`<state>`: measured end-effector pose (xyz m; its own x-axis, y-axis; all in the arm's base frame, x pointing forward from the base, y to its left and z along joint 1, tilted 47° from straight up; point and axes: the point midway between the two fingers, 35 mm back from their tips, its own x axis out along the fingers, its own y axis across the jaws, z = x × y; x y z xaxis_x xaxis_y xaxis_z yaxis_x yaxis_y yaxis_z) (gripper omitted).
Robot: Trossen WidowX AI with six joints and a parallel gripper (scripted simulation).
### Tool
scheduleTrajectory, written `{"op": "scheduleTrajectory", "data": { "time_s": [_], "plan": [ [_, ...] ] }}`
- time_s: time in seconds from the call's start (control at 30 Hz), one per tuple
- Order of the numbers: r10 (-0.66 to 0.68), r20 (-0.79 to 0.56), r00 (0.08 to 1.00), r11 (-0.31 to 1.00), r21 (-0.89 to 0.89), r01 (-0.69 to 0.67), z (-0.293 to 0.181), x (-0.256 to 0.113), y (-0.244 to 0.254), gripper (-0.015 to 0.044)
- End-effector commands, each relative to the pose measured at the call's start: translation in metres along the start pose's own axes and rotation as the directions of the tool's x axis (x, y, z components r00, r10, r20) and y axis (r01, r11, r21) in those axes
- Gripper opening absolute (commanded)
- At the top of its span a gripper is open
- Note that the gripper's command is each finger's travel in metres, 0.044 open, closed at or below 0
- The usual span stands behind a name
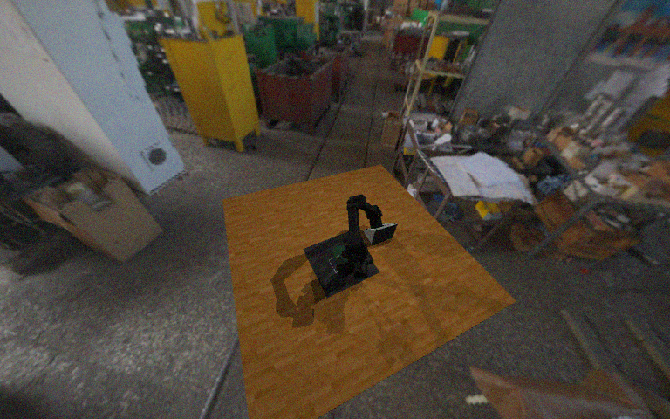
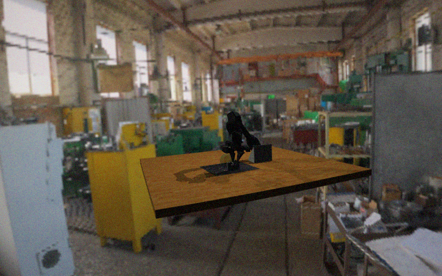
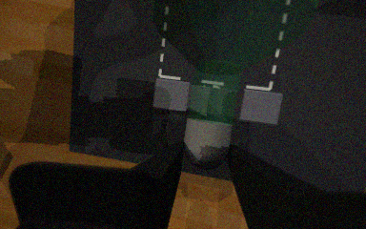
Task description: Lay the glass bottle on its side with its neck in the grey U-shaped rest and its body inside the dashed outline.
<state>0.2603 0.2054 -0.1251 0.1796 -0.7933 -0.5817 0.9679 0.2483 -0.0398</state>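
Black two-fingered tool (image 2: 236, 161) (image 3: 205, 149) open over green glass bottle (image 3: 216, 91), bottle neck between two grey rest blocks (image 3: 261, 106), dark mat beneath (image 1: 323, 271) (image 2: 213, 169) (image 3: 315, 138).

Wooden desk (image 1: 414, 296) (image 2: 260, 181), brown grain, dark edge. On it, a small upright panel (image 1: 384, 235) (image 2: 263, 153), dark face, paler side. Around the desk, a workshop. Yellow cabinet (image 1: 212, 88) (image 2: 109, 191) on short legs; pale blue cabinet (image 1: 105, 88) (image 2: 32, 195) near it, dark round patch low down. Reddish bin (image 1: 293, 93) on the floor beyond the desk. Open cardboard box (image 1: 111, 222), well apart from the bin. White sheets (image 1: 481, 175) (image 2: 407, 249) spread over a cluttered stand. Tall windows (image 2: 27, 48) along one wall; orange beam (image 2: 280, 57) overhead.
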Motion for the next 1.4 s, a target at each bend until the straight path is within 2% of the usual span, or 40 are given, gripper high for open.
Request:
{"op": "scheduleTrajectory", "data": {
  "time_s": [0.0, 1.37],
  "plan": [
    [-0.002, 0.004, 1.0, 1.0, -0.003, 0.002, 0.0025, 0.0022, -0.0014, 0.0129],
    [0.018, -0.028, 0.999, 1.0, 0.018, -0.018, -0.0012, 0.0039, -0.0008, 0.0129]
  ]
}}
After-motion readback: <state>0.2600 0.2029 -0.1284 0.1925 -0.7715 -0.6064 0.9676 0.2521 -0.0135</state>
